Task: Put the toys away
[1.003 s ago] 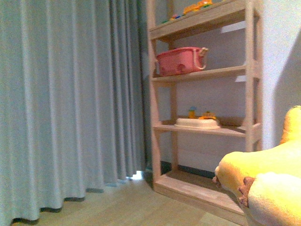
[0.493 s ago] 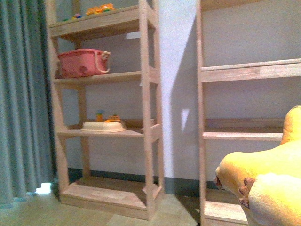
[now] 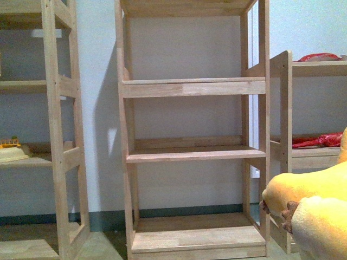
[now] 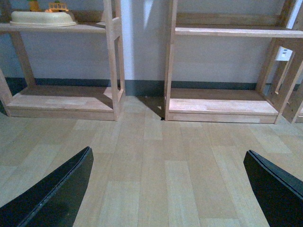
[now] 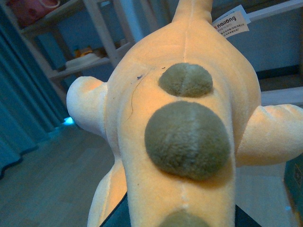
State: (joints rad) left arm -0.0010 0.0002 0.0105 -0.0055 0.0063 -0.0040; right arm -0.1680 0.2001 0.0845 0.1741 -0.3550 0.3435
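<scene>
The plush animal, orange-yellow with a paler cream patch and small brown marks on a stubby limb, hangs at the lower right of the front view, above the floor. In the right wrist view the plush animal fills most of the picture, showing round olive-brown spots along its back and a white tag. My right gripper is shut on it, its fingers almost wholly hidden by the fabric. My left gripper is open over bare wooden floor, with nothing between its dark fingers.
A bare wooden shelf unit stands straight ahead against the wall. To its left, a second unit carries a cream tray with small toys. On the right, a third unit holds red items.
The front view has swung to the right: the curtain and the unit with the pink basket slid out to the left, and the bare unit now sits in the centre. The plush keeps its place.
</scene>
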